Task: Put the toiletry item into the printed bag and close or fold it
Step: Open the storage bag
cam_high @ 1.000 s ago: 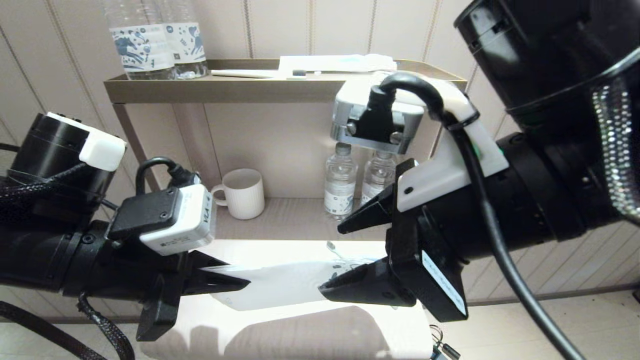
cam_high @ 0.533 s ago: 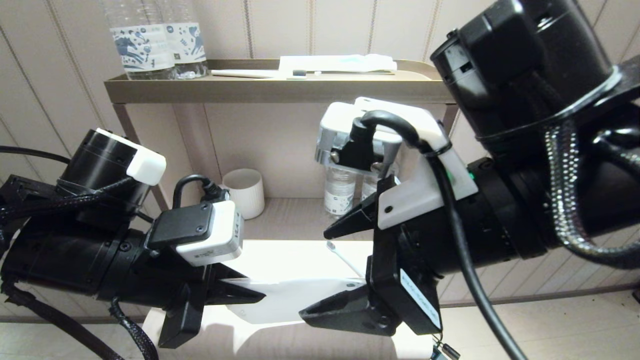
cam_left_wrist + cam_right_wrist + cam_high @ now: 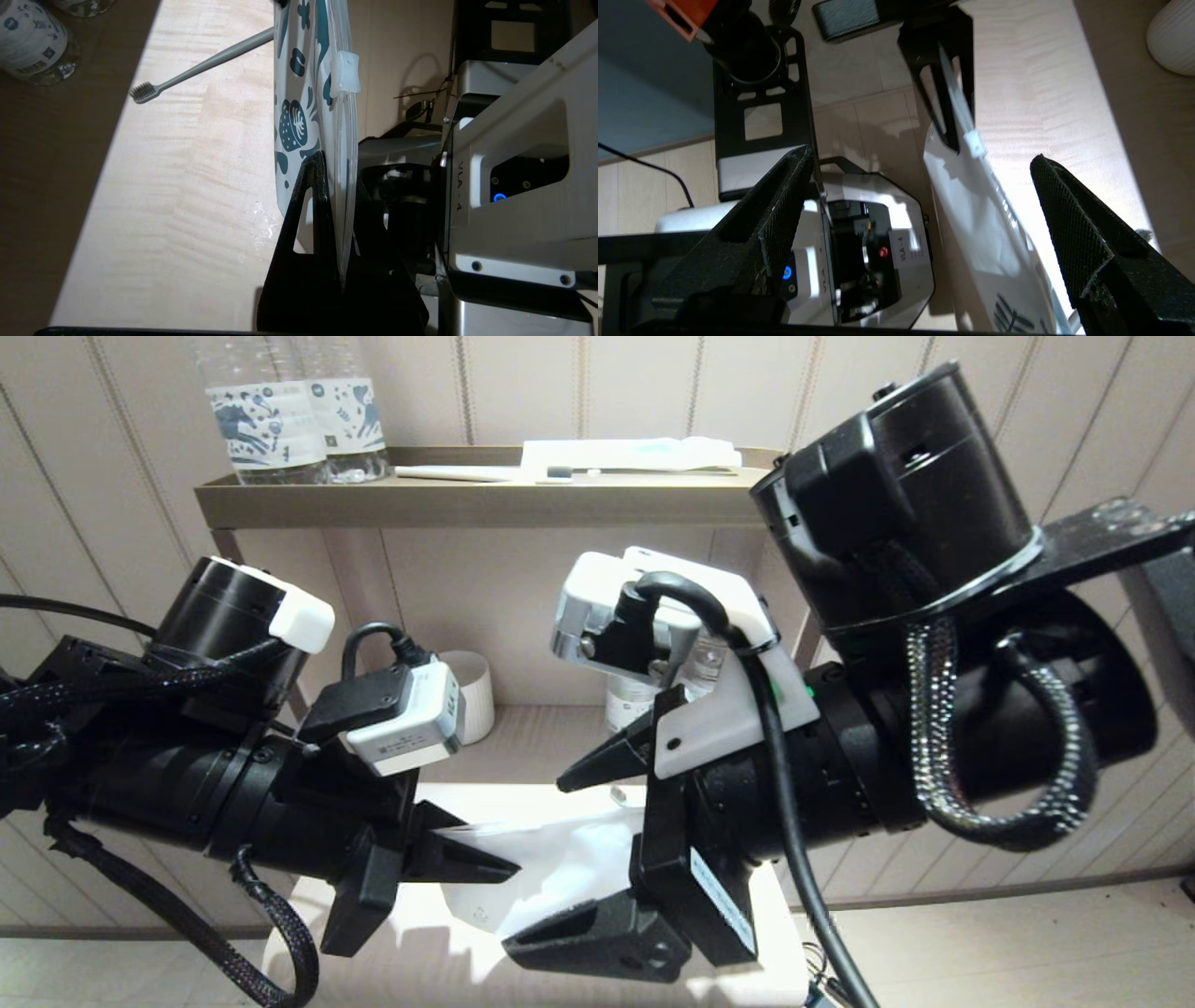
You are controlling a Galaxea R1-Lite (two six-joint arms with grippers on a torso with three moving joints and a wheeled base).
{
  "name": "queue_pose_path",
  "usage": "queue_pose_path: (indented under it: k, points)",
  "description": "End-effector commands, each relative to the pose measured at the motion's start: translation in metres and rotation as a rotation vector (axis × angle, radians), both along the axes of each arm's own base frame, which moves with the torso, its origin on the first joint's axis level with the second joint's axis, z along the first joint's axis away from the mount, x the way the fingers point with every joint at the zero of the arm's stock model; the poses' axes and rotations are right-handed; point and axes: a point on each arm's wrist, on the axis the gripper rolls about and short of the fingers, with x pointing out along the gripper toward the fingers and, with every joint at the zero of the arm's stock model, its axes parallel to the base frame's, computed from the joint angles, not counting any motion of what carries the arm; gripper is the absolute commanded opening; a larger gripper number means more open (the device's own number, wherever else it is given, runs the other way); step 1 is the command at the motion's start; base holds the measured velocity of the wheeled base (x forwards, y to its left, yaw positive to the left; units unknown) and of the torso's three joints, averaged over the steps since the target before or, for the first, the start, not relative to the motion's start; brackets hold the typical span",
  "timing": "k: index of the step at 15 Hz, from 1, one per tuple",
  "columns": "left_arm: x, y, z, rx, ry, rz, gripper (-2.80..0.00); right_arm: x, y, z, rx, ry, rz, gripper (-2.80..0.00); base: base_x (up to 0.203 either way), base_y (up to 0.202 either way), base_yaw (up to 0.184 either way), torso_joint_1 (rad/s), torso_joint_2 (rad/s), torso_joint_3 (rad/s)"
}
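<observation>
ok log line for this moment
left tool: shut on printed bag | right tool: open beside it | toothbrush: on table, outside

You have a pale wooden table point(image 3: 154, 186) with the toothbrush point(image 3: 196, 65) lying flat on it. Behind it, a lower shelf point(image 3: 532, 742) carries a ribbed white cup point(image 3: 474, 695) and water bottles point(image 3: 627, 702); the top shelf point(image 3: 485, 497) holds two more bottles point(image 3: 294, 415).
</observation>
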Motion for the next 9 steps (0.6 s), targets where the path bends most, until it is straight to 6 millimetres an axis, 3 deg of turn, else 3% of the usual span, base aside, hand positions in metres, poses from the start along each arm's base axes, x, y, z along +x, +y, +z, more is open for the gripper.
queue_pose_path:
  k: [1, 9]
  points:
    - [0.0046, -0.0023, -0.0023, -0.001, 0.014, -0.005, -2.80, 0.0060, 0.0032, -0.0069, 0.024, -0.003, -0.009, 0.00, 0.000, 0.000, 0.000, 0.000, 0.00, 0.000]
    - [0.0039, 0.0018, -0.0055, 0.007, 0.025, 0.006, -2.80, 0.0101, 0.0004, -0.0088, 0.043, 0.012, -0.038, 0.00, 0.000, 0.000, 0.000, 0.000, 0.00, 0.000]
